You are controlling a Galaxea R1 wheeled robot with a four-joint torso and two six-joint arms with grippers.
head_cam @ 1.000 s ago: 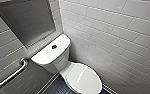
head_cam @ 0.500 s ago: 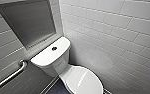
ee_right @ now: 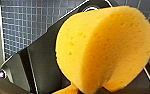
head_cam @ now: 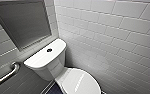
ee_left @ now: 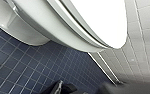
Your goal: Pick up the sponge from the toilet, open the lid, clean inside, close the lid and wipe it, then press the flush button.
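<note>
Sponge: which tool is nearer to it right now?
Right. The right tool grips the sponge, which bends in its grasp; the left tool hangs low beside the toilet, over the blue floor tiles.

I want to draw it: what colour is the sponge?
Orange-yellow, with tiny holes. The sponge shows best in the right wrist view.

A tiled washroom: the white toilet [head_cam: 76, 81] stands against white brick-tiled walls [head_cam: 111, 37], a metal grab bar [head_cam: 6, 75] beside its cistern [head_cam: 41, 60], dark blue floor tiles [ee_left: 28, 72] beneath it.
</note>
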